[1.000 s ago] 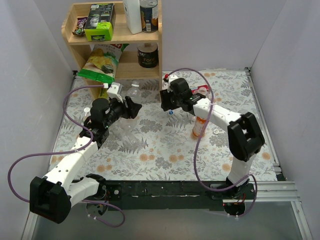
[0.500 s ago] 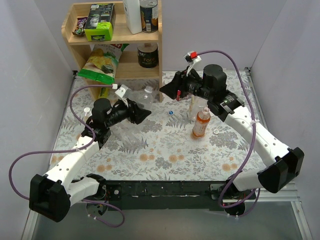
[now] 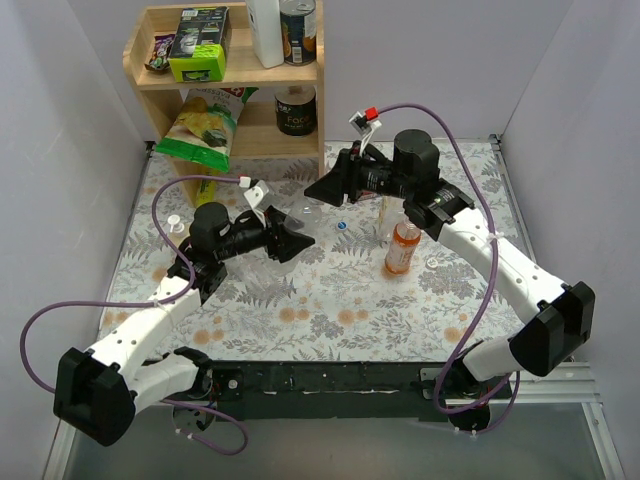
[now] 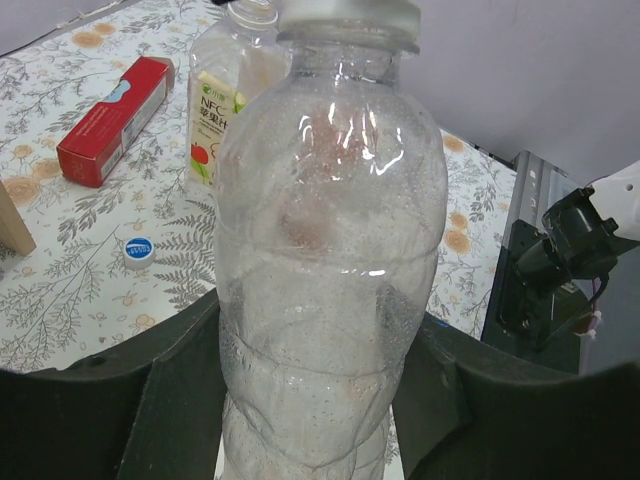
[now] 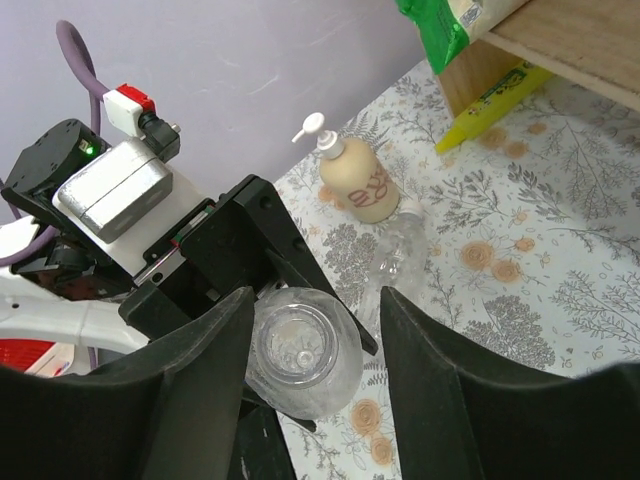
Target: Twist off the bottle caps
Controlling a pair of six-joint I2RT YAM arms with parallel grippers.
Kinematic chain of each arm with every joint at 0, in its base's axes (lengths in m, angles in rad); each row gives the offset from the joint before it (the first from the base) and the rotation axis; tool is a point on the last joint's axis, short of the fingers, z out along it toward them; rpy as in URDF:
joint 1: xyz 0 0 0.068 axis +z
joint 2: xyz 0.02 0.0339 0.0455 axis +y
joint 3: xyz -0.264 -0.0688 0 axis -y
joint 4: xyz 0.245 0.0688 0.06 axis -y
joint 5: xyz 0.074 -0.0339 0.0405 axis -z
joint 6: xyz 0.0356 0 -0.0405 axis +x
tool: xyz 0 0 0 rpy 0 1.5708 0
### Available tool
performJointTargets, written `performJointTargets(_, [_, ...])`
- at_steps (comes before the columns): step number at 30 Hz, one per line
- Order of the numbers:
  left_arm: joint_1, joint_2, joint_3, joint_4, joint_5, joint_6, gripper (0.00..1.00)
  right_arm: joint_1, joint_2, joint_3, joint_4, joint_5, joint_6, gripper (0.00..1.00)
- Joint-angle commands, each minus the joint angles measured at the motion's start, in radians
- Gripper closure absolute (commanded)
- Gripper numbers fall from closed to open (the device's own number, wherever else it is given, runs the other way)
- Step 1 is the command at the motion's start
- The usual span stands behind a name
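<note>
My left claw (image 3: 289,238) is clenched around the lower body of a slim clear plastic bottle (image 4: 325,300). It holds the bottle off the table (image 3: 480,300), just in front of the right-hand post of the wooden shelf unit (image 3: 322,110), with the neck tilted up and away. The bottle's small whitish screw cap (image 4: 348,14) is on.

My right claw (image 3: 322,190) is released, its fingers (image 5: 190,390) about half open. It hangs just beyond that cap, also in front of the shelf post. Its wrist camera looks almost straight down the bottle's axis, and the cap shows between the two fingers, apart from both.

I judge the step in hand is bringing the right claw onto the cap. To do it well I would:
- hold that axis lined up;
- slide forward until the fingers flank the cap only, not the shoulder;
- close firmly and turn about the bottle's axis.

I expect the thin wall dents easily. The left grip should be firm without crushing, or the bottle will spin with the cap.

A loose blue-and-white cap (image 3: 342,226) lies on the table, farther out from the shelf.
</note>
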Motion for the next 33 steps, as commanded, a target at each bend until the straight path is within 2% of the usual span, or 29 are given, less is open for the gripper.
performJointTargets(1, [-0.012, -0.023, -0.004, 0.015, -0.004, 0.018, 0.68, 0.014, 0.003, 0.0, 0.042, -0.038, 0.012, 0.44])
performJointTargets(4, [-0.013, -0.02, 0.001, 0.001, -0.056, 0.018, 0.69, 0.02, 0.004, -0.004, 0.041, -0.039, 0.012, 0.49])
performJointTargets(14, [-0.015, -0.026, 0.001, -0.005, -0.107, 0.015, 0.69, 0.033, 0.02, -0.029, 0.032, -0.041, -0.005, 0.51])
performJointTargets(15, [-0.013, -0.026, 0.003, -0.007, -0.107, 0.015, 0.69, 0.033, 0.022, -0.03, 0.028, -0.036, -0.008, 0.55])
performJointTargets(16, [-0.015, -0.026, 0.001, -0.007, -0.107, 0.015, 0.69, 0.033, 0.025, -0.03, 0.027, -0.031, -0.011, 0.69])
performJointTargets(18, [-0.015, -0.028, 0.001, -0.005, -0.118, 0.015, 0.69, 0.033, 0.028, -0.024, 0.022, -0.028, -0.019, 0.84])
performJointTargets(19, [-0.015, -0.028, -0.001, -0.005, -0.124, 0.012, 0.68, 0.033, 0.034, -0.021, 0.022, -0.024, -0.022, 0.97])
performJointTargets(20, [-0.015, -0.028, 0.001, -0.005, -0.128, 0.011, 0.66, 0.033, 0.034, -0.02, 0.022, -0.018, -0.035, 0.99])
performJointTargets(22, [-0.015, -0.028, -0.001, -0.008, -0.153, 0.001, 0.44, 0.033, 0.025, -0.009, -0.019, 0.033, -0.063, 0.99])
performJointTargets(24, [-0.015, -0.023, 0.004, -0.017, -0.173, -0.006, 0.15, 0.033, -0.004, -0.004, -0.059, 0.103, -0.129, 0.99])
performJointTargets(25, [-0.015, -0.022, 0.007, -0.022, -0.175, -0.005, 0.02, 0.033, -0.018, -0.006, -0.068, 0.195, -0.15, 0.99])
performJointTargets(30, [-0.01, -0.026, 0.032, -0.064, -0.196, 0.009, 0.02, 0.032, -0.148, -0.087, 0.01, 0.474, -0.279, 0.99])
performJointTargets(33, [0.017, -0.025, 0.036, -0.085, -0.302, -0.02, 0.02, 0.035, -0.158, -0.129, 0.064, 0.599, -0.355, 0.99])
